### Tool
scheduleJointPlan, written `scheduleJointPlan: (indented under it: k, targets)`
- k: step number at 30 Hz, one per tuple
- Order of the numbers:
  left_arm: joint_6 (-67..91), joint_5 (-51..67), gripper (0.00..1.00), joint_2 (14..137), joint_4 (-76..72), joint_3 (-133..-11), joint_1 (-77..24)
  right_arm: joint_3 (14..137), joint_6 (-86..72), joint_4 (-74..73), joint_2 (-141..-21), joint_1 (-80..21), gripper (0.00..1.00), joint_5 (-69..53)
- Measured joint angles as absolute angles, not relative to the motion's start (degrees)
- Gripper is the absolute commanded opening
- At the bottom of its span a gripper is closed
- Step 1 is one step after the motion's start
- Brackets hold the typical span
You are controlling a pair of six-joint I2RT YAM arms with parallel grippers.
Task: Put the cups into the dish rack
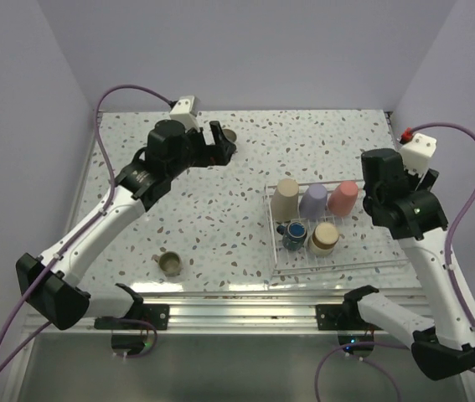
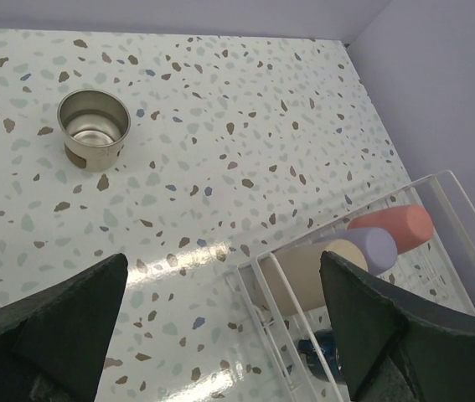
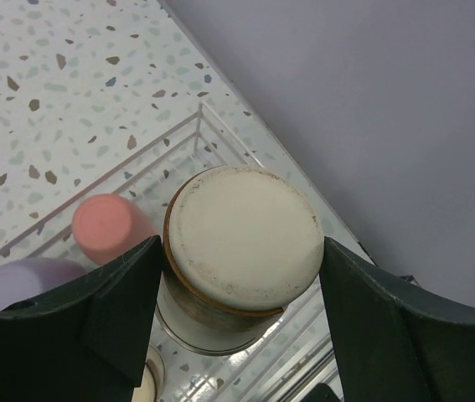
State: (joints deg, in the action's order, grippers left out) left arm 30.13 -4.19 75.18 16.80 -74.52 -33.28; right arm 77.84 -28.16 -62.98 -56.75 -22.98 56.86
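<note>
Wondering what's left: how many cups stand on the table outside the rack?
2: a short steel cup near the front edge, another steel cup at the back.

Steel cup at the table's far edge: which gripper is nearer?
Left. The left gripper hovers beside the steel cup; the right gripper is across, gripping a cream-bottomed cup above the rack.

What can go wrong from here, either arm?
1. The right claw grips an upside-down cup over the rack, close to the coral cup in the wrist view. Lowering it there may knock that cup over.
2. The left claw is open, but the steel cup stands ahead and well off to its left. A straight approach would likely miss it or shove it.
</note>
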Motion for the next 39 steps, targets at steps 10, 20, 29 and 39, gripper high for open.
scheduleJointPlan:
  k: [10, 20, 29, 39]
  targets:
    - [29.0, 2.9, 1.0, 75.6, 14.9, -74.2, -28.8, 68.0, -28.9, -54.4, -60.1, -5.9, 0.0, 47.2]
    - [29.0, 8.3, 1.0, 76.1, 11.0, -69.8, -26.7, 60.2, -30.2, -41.5, -64.3, -1.7, 0.0, 43.9]
    - [28.7, 11.0, 1.0, 75.9, 8.4, -65.6, -20.8, 58.9, -31.1, -33.8, -73.8, -0.3, 0.0, 44.5]
    - [28.5, 14.9, 1.0, 73.3, 2.2, -59.2, -18.6, 59.3, -32.5, -32.2, -80.8, 1.0, 0.0, 49.2]
